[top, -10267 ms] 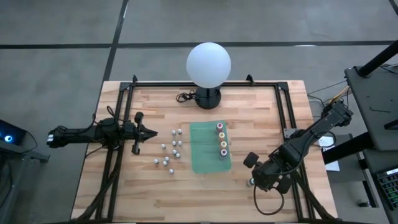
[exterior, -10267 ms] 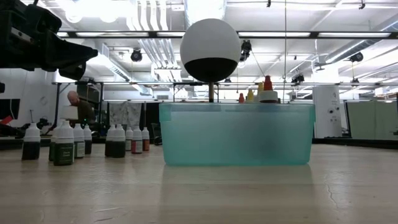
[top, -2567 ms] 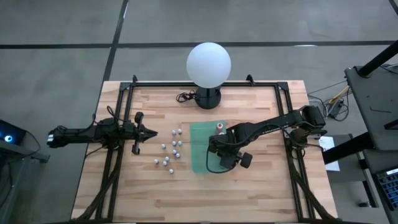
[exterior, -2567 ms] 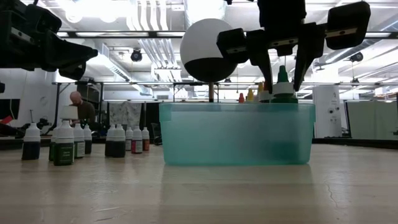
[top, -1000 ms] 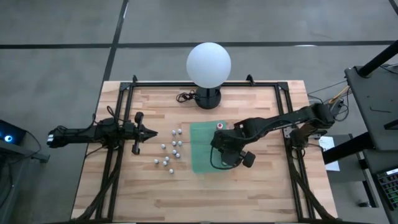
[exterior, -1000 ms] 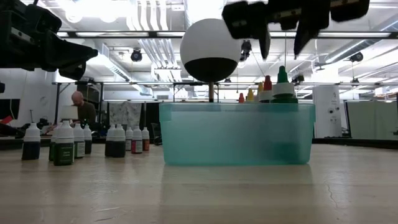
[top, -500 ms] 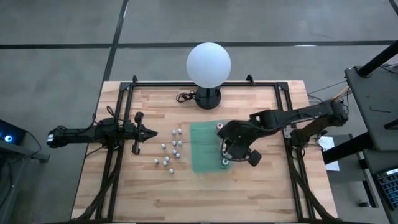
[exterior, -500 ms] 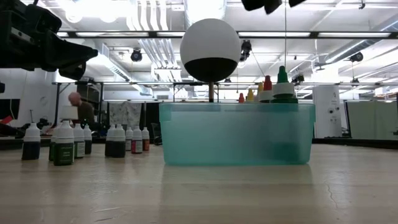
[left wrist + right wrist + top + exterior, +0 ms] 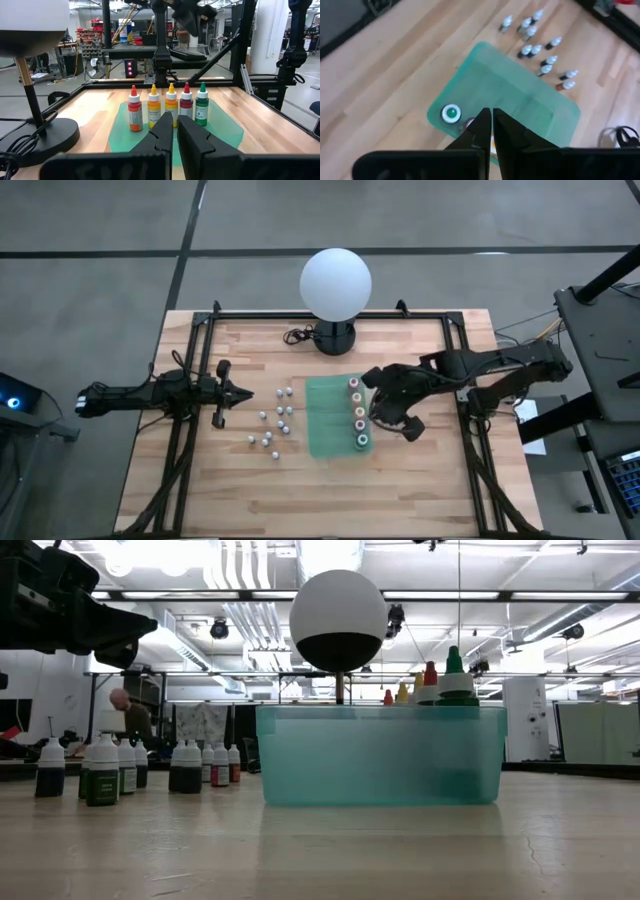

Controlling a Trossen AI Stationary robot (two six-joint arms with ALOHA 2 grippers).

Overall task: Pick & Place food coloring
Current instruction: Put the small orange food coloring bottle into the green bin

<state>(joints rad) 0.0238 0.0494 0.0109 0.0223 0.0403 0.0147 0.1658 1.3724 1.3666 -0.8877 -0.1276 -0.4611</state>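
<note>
I see five food coloring bottles (image 9: pixel 357 416) with coloured tops standing in a row along the right edge of the green container (image 9: pixel 325 417), which sits near the middle of the tabletop (image 9: pixel 430 480). In the left wrist view the tops read orange-red, yellow, yellow-orange, dark red and green (image 9: pixel 201 104). From the high view, the green-topped bottle (image 9: pixel 359 442) is the one at the row's near end, close to the container's near right corner.

My right gripper (image 9: pixel 378 418) hangs above the table just beside the row, off the container's right edge, carrying nothing. Its fingers (image 9: pixel 481 131) are pressed together. In its own wrist view the green top (image 9: pixel 451 113) shows below and a little to one side of the fingertips, clear of them.

The smaller whitish-capped bottles (image 9: pixel 274 423) stand in a loose cluster on the bare wood left of the container; in the low view they show as a line of dark-filled bottles (image 9: pixel 101 770).

My left gripper (image 9: pixel 238 393) waits near the left edge of the tabletop, pointing toward that cluster, its fingers (image 9: pixel 164 132) clenched on nothing.

The globe lamp (image 9: pixel 335 286) stands at the far edge.
</note>
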